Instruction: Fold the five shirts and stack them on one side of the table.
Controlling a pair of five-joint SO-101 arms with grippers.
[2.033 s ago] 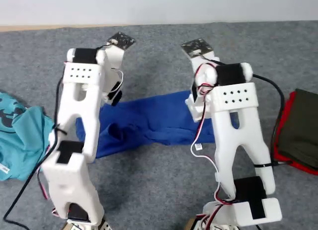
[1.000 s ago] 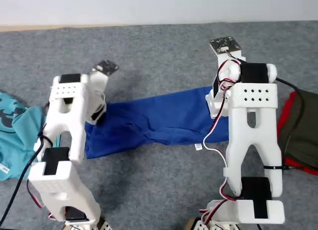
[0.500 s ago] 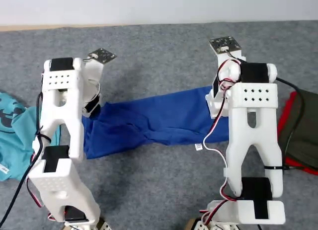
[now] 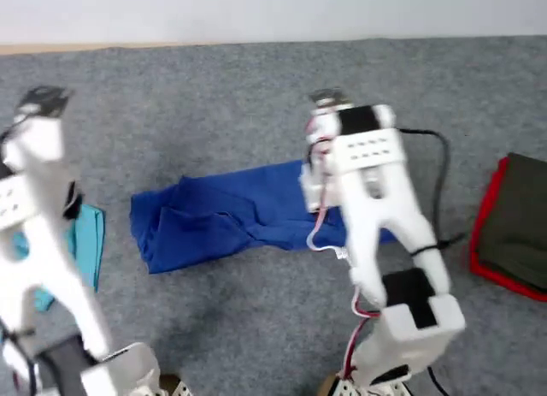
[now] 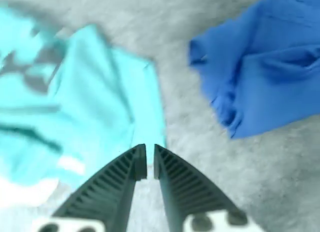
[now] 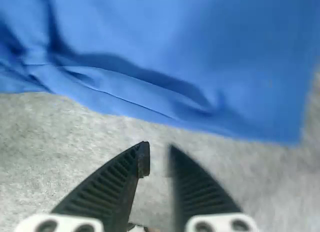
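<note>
The blue shirt (image 4: pixel 226 215) has been let go and lies mid-table. The left gripper (image 5: pixel 150 156), nearly closed and empty, has been swung left over the teal shirt (image 5: pixel 95 96). The right gripper (image 6: pixel 159 159), slightly open, is empty. Folding seems unfinished.

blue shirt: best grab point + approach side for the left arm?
Probably the rumpled end of the blue shirt, nearest the teal shirt. Its ridged folds seem to stand off the table, giving the jaws a lip, while the middle lies flat. Bring the left gripper down from above on the teal shirt's side, pinching across a ridge.
</note>
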